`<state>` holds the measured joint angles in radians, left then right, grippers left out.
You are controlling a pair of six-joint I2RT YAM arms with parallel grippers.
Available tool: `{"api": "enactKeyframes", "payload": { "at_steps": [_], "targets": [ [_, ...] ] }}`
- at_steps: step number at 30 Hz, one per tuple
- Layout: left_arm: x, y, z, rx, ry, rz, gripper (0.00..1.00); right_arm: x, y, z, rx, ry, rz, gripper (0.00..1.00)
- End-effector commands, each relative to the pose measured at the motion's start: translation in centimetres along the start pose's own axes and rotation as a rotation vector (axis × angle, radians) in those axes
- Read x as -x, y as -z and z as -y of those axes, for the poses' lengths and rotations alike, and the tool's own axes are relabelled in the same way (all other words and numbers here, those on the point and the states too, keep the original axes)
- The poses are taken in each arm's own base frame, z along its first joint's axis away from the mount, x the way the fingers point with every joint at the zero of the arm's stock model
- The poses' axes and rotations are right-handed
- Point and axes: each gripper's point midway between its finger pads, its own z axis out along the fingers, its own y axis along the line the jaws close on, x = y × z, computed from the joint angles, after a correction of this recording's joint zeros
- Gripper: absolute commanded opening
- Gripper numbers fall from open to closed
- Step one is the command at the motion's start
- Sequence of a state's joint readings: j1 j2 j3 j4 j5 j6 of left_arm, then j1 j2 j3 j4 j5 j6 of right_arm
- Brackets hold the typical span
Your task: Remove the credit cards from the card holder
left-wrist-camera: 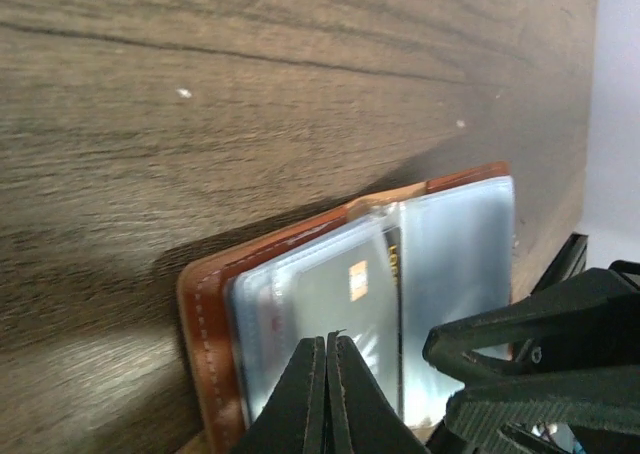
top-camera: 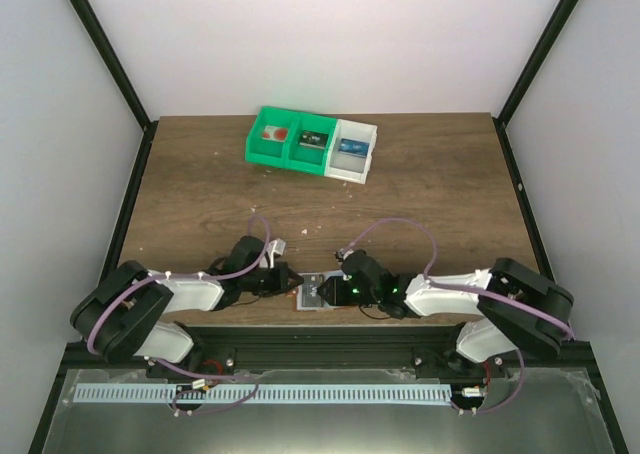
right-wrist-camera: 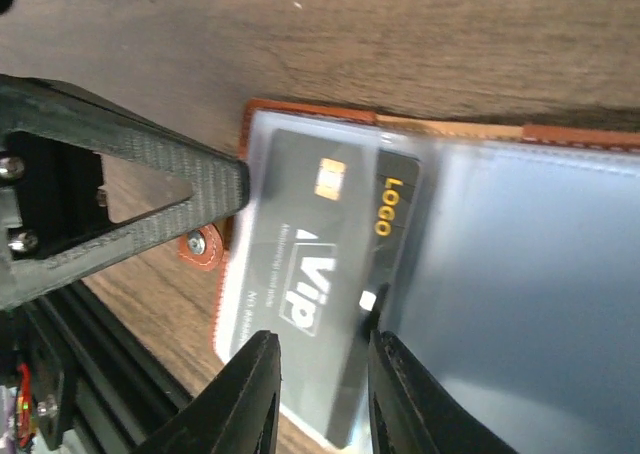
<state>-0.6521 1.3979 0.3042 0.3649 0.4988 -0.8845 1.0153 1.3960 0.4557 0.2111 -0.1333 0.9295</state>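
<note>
The card holder (top-camera: 312, 296) lies open at the table's front edge, reddish-brown leather with pale grey-blue clear pockets (left-wrist-camera: 455, 264) (right-wrist-camera: 520, 274). A dark grey credit card (right-wrist-camera: 300, 264) with a gold chip, "VIP" and "LOGO" sits tilted in the left pocket, its near end past the pocket edge. It also shows in the left wrist view (left-wrist-camera: 340, 304). My left gripper (left-wrist-camera: 327, 338) (top-camera: 287, 277) is shut, its tips pressing on the left page. My right gripper (right-wrist-camera: 322, 352) (top-camera: 336, 292) is open, its fingers straddling the card's near end. No pale or blue card shows in the wallet.
A green-and-white three-compartment bin (top-camera: 262, 157) stands at the back of the table with small items in each compartment. The black frame rail (right-wrist-camera: 110, 374) runs just in front of the wallet. The two grippers are close, tip to tip over the wallet.
</note>
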Motion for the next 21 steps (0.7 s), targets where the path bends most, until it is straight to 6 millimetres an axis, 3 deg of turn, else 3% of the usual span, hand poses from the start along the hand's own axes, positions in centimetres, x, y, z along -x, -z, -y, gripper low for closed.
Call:
{"api": "enactKeyframes", "payload": {
  "at_steps": [1, 12, 21],
  "targets": [
    [-0.9, -0.3, -1.6, 0.038, -0.033, -0.033, 0.00, 1.1, -0.8, -0.5, 0.011, -0.009, 0.011, 0.26],
    [-1.7, -1.0, -3.0, 0.077, -0.045, -0.075, 0.00, 0.9, -0.9, 0.7, 0.034, -0.053, 0.018, 0.22],
    [-1.6, -1.0, -2.9, 0.075, -0.041, -0.072, 0.00, 0.9, -1.0, 1.4, 0.034, -0.070, 0.014, 0.22]
  ]
}}
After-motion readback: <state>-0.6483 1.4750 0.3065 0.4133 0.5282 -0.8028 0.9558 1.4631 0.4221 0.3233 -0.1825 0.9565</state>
